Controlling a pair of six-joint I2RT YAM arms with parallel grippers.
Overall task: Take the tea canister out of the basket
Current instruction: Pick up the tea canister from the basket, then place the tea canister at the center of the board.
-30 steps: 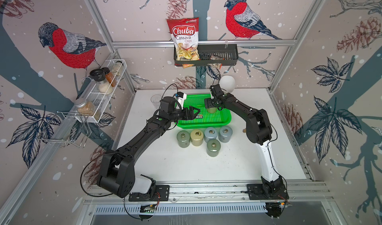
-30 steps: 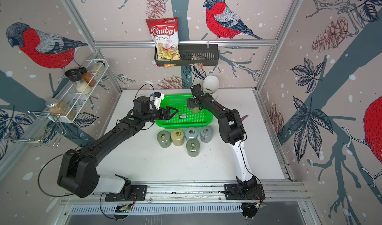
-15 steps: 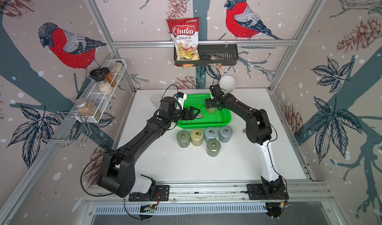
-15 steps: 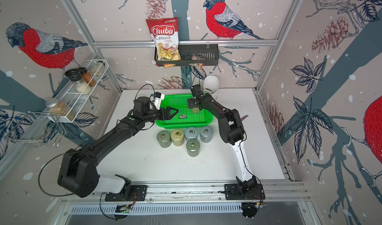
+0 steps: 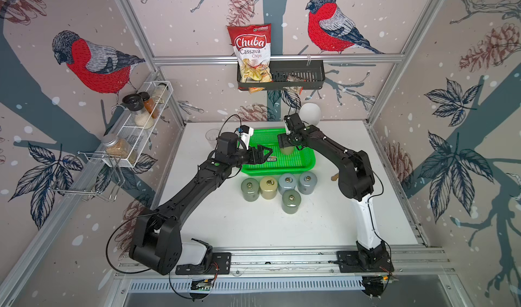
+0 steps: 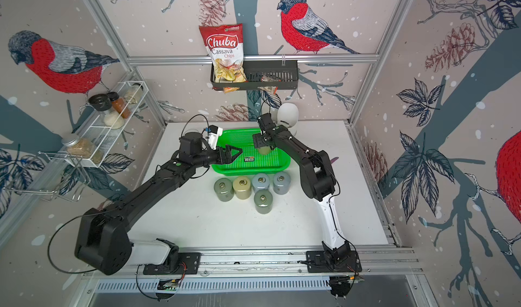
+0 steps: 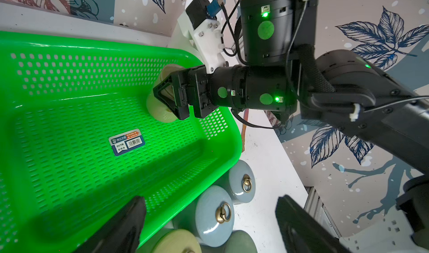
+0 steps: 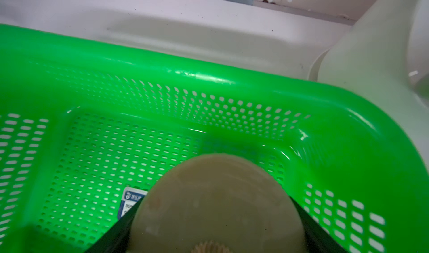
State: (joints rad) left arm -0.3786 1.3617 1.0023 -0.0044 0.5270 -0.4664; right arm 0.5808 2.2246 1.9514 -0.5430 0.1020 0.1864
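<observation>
right claw (image 7: 166,100) clamped around tea canister (image 7: 159,112), inside green basket (image 7: 92,46) (right end), left claw (image 5: 267,155) spread wide, empty

Bullfinch wallpaper (image 5: 93,63), apparently white tabletop (image 5: 248,226).

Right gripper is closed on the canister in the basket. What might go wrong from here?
The right gripper pinches the cream tea canister by its sides; it may slip on lifting.
The canister is close to a wall of the basket, so a low exit could snag the rim and drag the basket.
Five canisters crowd the table just outside; setting down there might topple one.
</observation>
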